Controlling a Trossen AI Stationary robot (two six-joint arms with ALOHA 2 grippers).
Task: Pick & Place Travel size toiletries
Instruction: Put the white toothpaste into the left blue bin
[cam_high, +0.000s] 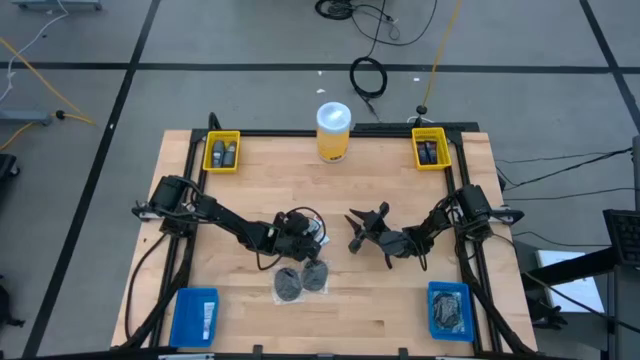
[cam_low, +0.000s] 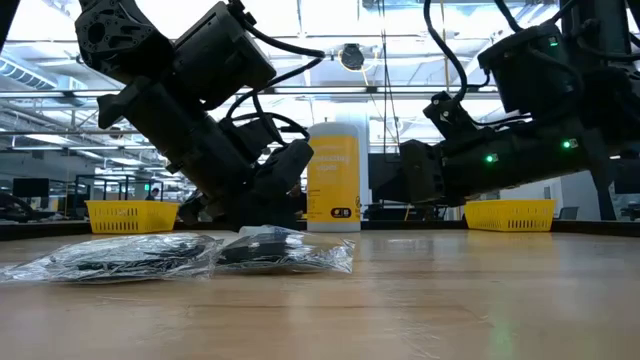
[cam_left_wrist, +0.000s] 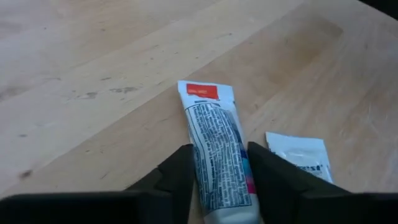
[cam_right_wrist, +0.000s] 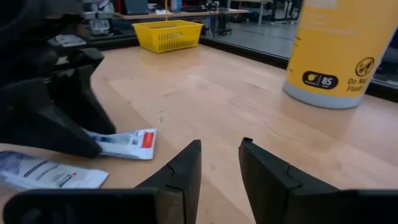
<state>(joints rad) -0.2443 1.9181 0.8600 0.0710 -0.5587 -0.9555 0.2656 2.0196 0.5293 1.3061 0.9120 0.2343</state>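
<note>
A slim white tube (cam_left_wrist: 214, 143) with black print and a red patch at its far end lies flat on the wooden table (cam_high: 240, 195), mid-table. My left gripper (cam_left_wrist: 221, 177) slants down over it, closing on it. A white sachet (cam_left_wrist: 298, 155) lies flat just beside the tube. Two clear bags of grey discs (cam_high: 288, 284) (cam_high: 316, 275) rest on the table nearer the front edge. My right gripper (cam_right_wrist: 221, 158) hovers level, right of centre, open by a narrow gap with nothing in it, pointing toward the left gripper (cam_right_wrist: 59, 118). My left gripper is closing on the tube's two long sides (cam_left_wrist: 198, 163) with its two fingers, at the half away from the red-patched end. The fingers slant down from the table's left and lie along the tube. The tube lies flat on the table, its red end (cam_right_wrist: 144, 139) sticking out past the fingertips.
A large yellow jar with a white lid (cam_high: 333, 130) stands at the far middle. Yellow bins (cam_high: 222, 153) (cam_high: 430, 148) sit at the far corners and blue bins (cam_high: 195, 315) (cam_high: 450, 310) at the near corners. Bare wood lies between the grippers and the jar.
</note>
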